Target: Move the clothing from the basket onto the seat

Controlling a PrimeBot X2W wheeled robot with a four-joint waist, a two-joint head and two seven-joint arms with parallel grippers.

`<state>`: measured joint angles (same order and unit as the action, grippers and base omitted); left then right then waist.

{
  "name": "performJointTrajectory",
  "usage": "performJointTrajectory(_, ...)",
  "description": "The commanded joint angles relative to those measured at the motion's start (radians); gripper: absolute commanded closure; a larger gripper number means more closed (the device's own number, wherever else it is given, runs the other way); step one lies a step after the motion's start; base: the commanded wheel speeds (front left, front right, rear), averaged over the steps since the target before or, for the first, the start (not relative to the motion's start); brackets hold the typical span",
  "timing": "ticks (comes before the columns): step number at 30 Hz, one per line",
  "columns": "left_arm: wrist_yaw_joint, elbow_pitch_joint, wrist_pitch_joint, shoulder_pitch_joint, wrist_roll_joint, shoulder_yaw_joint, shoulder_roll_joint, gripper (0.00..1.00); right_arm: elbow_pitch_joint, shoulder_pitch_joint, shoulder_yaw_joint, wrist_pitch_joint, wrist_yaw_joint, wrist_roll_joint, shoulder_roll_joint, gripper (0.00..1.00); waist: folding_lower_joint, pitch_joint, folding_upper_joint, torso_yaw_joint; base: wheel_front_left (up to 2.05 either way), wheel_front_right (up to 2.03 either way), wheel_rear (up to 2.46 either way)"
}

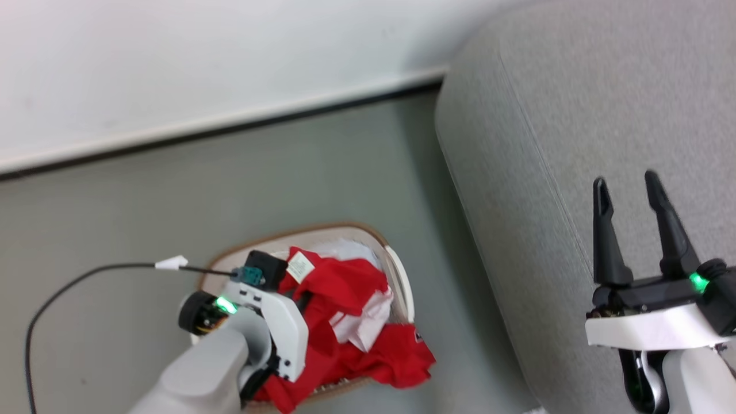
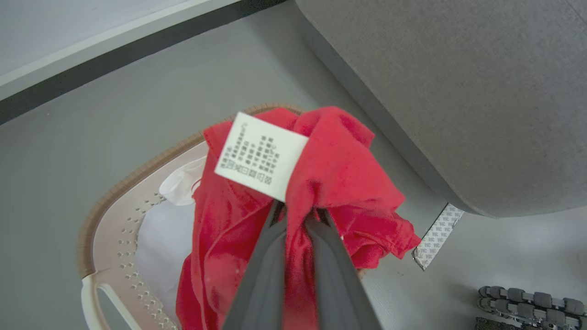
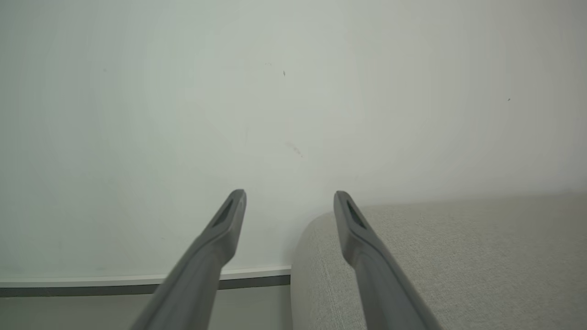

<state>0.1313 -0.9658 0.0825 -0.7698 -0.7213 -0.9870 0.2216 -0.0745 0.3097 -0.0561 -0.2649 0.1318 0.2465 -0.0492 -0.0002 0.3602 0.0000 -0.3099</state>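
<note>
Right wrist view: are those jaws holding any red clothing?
No, on the right gripper the jaws stand wide apart with nothing between them, the grey seat behind them.

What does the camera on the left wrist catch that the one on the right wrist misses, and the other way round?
Left wrist view, not the right: the left gripper shut on red clothing with a white label, over the basket; also a patterned strip lying by the seat. Right wrist view, not the left: the right gripper, open and holding nothing. Shared by both: the grey seat, the pale wall and the floor.
</note>
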Motion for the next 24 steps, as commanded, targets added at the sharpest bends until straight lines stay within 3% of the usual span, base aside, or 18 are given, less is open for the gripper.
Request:
performJointTrajectory(1,-0.002,0.005,0.010,0.021,-0.020,-0.001,-0.005,1.00,-0.008,-0.018,0.001,0.001,-0.002,-0.002,-0.002,0.00,0.0002,-0.085,0.0000,0.057,0.00,0.00,0.00)
performJointTrajectory(11,-0.011,0.117,0.137,0.057,-0.085,0.047,-0.003,1.00,-0.046,-0.078,-0.016,0.001,-0.002,0.004,-0.034,0.00,0.0002,-0.236,0.0000,0.124,0.00,0.00,0.00)
performJointTrajectory(24,-0.119,0.492,0.156,0.035,-0.114,0.154,0.084,1.00,-0.067,-0.138,-0.047,0.001,-0.002,0.030,-0.033,0.00,0.0002,-0.341,0.0000,0.164,0.00,0.00,0.00)
